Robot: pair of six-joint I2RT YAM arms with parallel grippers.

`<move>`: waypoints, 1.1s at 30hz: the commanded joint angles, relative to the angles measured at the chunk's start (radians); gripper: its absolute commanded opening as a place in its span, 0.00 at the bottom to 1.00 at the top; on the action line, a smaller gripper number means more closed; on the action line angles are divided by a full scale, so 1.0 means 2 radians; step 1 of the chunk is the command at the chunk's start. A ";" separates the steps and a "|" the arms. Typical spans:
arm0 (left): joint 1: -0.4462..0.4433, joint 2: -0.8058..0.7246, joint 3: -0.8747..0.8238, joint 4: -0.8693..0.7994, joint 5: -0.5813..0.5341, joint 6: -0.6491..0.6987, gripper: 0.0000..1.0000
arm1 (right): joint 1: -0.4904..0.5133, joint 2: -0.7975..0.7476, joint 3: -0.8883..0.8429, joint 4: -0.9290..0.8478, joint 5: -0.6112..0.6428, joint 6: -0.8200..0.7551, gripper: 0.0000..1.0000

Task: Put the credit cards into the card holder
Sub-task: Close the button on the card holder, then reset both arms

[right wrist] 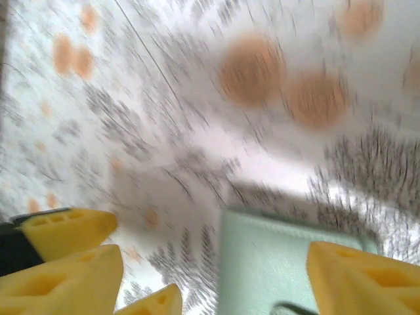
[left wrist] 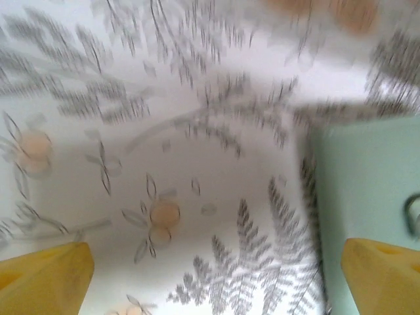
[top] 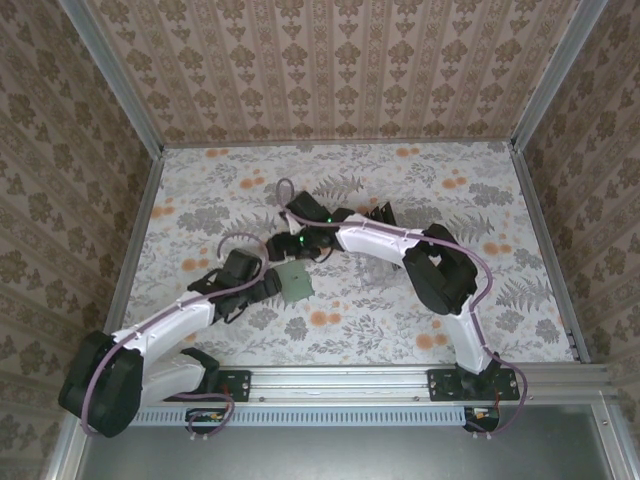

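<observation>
**Both jaws released at the card holder, mid-bench.**

Left gripper (left wrist: 213, 282): jaws released, the yellow fingertips (left wrist: 46, 279) set wide apart. One tip stands over the edge of the grey-green card holder (left wrist: 367, 190), the other over the bare floral bench (left wrist: 164, 131). Right gripper (right wrist: 216, 289): jaws likewise spread, with the holder lying flat between the fingers and one tip overlapping its corner. Both wrist views are blurred, so I cannot tell whether either tip touches the holder. From the top camera, the holder lies flat near the middle of the bench. The left gripper is just beside its left edge and the right gripper just beyond its far edge, the two arms converging on it. Patterned walls (top: 330, 70) enclose the bench on three sides.
</observation>
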 commanded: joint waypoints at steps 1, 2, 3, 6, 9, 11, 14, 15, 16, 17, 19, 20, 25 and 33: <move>0.029 -0.018 0.060 -0.017 -0.022 0.063 1.00 | -0.019 -0.046 0.033 -0.009 -0.008 0.003 0.85; 0.033 -0.018 0.075 -0.022 -0.027 0.073 1.00 | -0.025 -0.059 0.031 -0.012 -0.003 0.000 0.99; 0.054 -0.015 0.091 -0.027 -0.039 0.082 1.00 | -0.031 -0.075 0.025 -0.015 0.005 -0.006 1.00; 0.075 -0.003 0.130 -0.019 -0.098 0.125 1.00 | -0.058 -0.138 -0.010 -0.033 0.050 -0.027 1.00; 0.084 0.005 0.129 0.053 -0.184 0.202 1.00 | -0.100 -0.208 -0.067 -0.043 0.104 -0.050 1.00; 0.089 0.007 0.102 0.147 -0.221 0.277 1.00 | -0.139 -0.248 -0.107 -0.052 0.128 -0.062 1.00; 0.108 0.027 0.062 0.254 -0.236 0.361 1.00 | -0.207 -0.310 -0.199 -0.024 0.154 -0.084 1.00; 0.120 0.042 0.061 0.258 -0.230 0.366 1.00 | -0.226 -0.330 -0.232 -0.011 0.165 -0.085 1.00; 0.131 0.054 0.058 0.264 -0.223 0.365 1.00 | -0.246 -0.352 -0.265 0.005 0.171 -0.087 1.00; 0.140 0.066 0.054 0.273 -0.218 0.366 1.00 | -0.262 -0.373 -0.292 0.018 0.177 -0.095 1.00; 0.152 0.089 0.032 0.318 -0.221 0.379 1.00 | -0.284 -0.415 -0.349 0.047 0.210 -0.137 1.00; 0.156 0.100 0.021 0.346 -0.220 0.391 1.00 | -0.286 -0.432 -0.373 0.066 0.236 -0.160 1.00; 0.182 0.141 -0.015 0.457 -0.179 0.414 1.00 | -0.303 -0.479 -0.501 0.194 0.363 -0.239 1.00; 0.220 0.211 -0.061 0.623 -0.058 0.420 1.00 | -0.358 -0.419 -0.636 0.499 0.304 -0.267 1.00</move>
